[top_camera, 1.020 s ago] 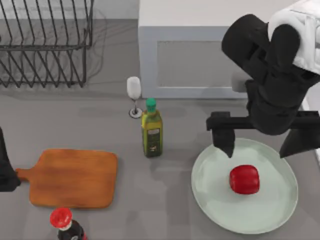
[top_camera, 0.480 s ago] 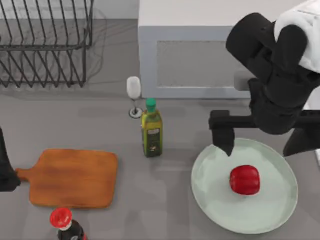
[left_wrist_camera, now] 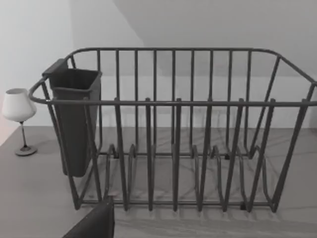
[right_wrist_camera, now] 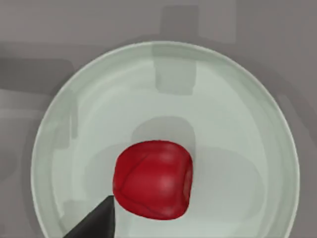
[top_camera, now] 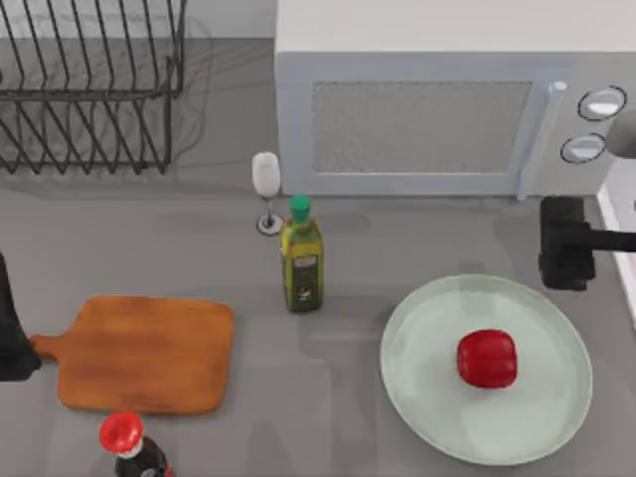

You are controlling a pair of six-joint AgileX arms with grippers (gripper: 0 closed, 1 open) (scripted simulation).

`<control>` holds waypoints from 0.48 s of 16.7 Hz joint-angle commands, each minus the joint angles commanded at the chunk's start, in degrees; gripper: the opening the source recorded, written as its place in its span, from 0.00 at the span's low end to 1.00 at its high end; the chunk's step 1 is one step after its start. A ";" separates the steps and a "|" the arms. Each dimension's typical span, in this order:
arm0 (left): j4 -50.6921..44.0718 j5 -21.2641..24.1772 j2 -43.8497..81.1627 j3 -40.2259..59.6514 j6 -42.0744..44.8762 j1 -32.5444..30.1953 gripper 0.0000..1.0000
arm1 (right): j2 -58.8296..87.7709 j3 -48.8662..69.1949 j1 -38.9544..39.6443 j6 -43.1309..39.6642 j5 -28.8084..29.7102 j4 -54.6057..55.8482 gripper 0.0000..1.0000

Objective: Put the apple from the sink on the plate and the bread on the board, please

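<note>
Right arm pulled back from over the plate to the table's right edge

Its right gripper (top_camera: pixel 568 256) sits near the plate's rim; whether it's spread I cannot tell. Apple (top_camera: pixel 487 358) rests alone on the plate (top_camera: pixel 427 397), so that half looks done. Board (top_camera: pixel 144 353) lies bare, with no bread on it. Left arm is parked at the left edge

top view looks down; right wrist view hangs close above the same plate (top_camera: pixel 427 397).
</note>
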 joint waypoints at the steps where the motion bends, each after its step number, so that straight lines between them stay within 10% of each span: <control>1: 0.00 0.00 0.00 0.00 0.00 0.00 1.00 | -6.01 -4.17 -1.73 -1.77 0.00 3.61 1.00; 8: 0.00 0.00 0.00 0.00 0.00 0.00 1.00 | -48.99 -36.19 -14.68 -15.03 -0.01 30.55 1.00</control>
